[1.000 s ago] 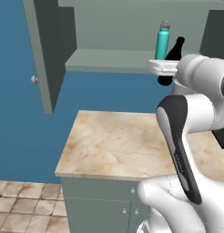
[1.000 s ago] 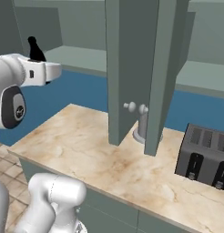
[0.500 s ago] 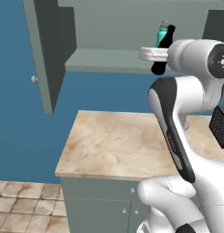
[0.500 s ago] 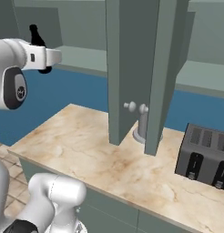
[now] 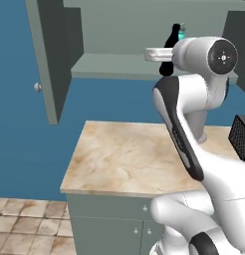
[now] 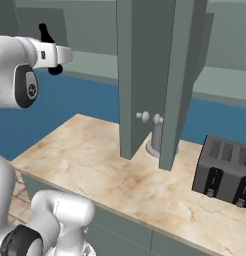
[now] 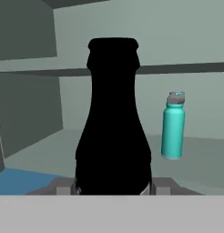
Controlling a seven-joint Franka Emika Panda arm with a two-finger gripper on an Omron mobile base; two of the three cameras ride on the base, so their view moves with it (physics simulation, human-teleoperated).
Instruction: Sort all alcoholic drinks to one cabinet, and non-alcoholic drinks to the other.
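Observation:
My gripper (image 5: 162, 54) is shut on a small black bottle (image 5: 169, 47), one of the non-alcoholic drinks, and holds it upright at the level of the open upper cabinet's shelf (image 5: 109, 67). In the hand view the black bottle (image 7: 113, 136) stands close up between the fingertips (image 7: 63, 186). The teal flask (image 7: 173, 132) with a grey cap stands upright on the shelf behind it and to its right. From the left base view only the teal flask's top (image 5: 181, 32) shows past the hand. The right base view has the gripper (image 6: 57, 54) with the bottle (image 6: 45, 32) at the upper left. The alcoholic drinks are out of view.
An open cabinet door (image 5: 50, 60) hangs at the left of the shelf. Two more open doors (image 6: 150, 75) hang over the marble counter (image 6: 95, 160). A black toaster (image 6: 225, 170) sits at the counter's right, and a grey stand (image 6: 156, 142) is behind the doors.
The arm has risen and carried the black bottle up and towards the cabinet shelf. The grip has not changed, and the base has stayed put.

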